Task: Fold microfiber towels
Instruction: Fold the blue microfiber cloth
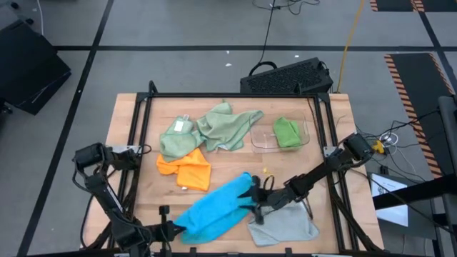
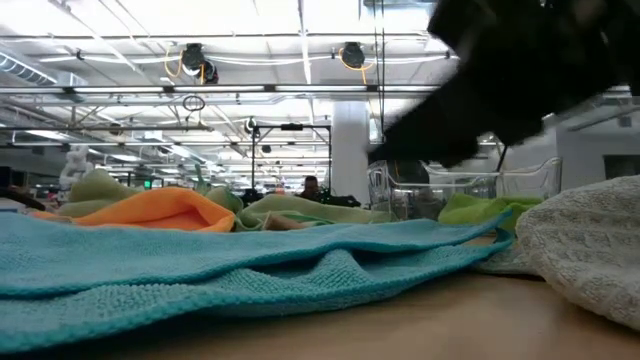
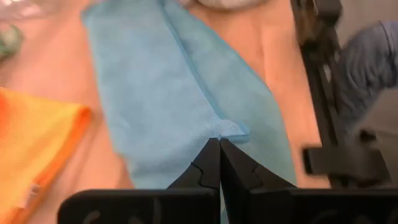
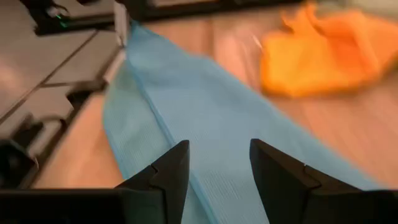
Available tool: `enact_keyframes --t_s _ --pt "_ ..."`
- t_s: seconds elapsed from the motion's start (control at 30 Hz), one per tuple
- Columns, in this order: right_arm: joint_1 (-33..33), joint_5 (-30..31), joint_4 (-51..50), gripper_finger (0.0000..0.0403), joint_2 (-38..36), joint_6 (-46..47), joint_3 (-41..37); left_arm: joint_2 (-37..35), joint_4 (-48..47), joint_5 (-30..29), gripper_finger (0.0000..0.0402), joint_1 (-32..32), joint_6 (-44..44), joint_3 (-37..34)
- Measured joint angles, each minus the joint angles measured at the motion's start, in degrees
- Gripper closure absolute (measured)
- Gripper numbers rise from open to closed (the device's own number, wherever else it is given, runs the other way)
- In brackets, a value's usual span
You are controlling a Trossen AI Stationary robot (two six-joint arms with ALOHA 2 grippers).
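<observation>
The bright blue towel lies stretched in a long, loosely folded band across the near part of the wooden table, running from the near edge on the left up toward the middle. The left gripper sits at its near-left end, fingers pressed together and pinching a small tuck of the blue cloth's edge; in the high view that gripper is hard to make out among the dark arm parts by the table's near edge. The right gripper is over the blue band's other end, jaws apart with the cloth between and under them; whether the fingers touch it cannot be told.

Just beside that end, on the near right, the light grey towel lies flat, partly under the right arm. Left of centre, the orange towel is bunched, apart from the blue one. Touching its far side is a pale sage green towel bearing a white tag, and next to it a second sage green towel is spread in a crumpled shape. Farther right, the bright green towel sits bundled inside the clear plastic tray. Beyond the table's far edge a black box-like case rests on the floor.
</observation>
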Motion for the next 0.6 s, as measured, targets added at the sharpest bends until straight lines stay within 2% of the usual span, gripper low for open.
enact_keyframes --t_s 0.13,0.33,0.6 --pt "0.02 1.2 -3.39 0.0243 6.75 -5.88 12.74 -1.28 -1.25 -0.75 0.04 2.29 -1.74 0.0" --pt "-0.77 -0.58 -10.43 0.0239 14.79 -10.95 28.57 -1.42 -0.56 1.97 0.04 6.18 -2.99 0.0" --pt "-1.51 -6.67 -12.07 0.0169 23.8 -10.38 39.68 -1.42 -0.49 3.36 0.04 8.06 -3.08 0.0"
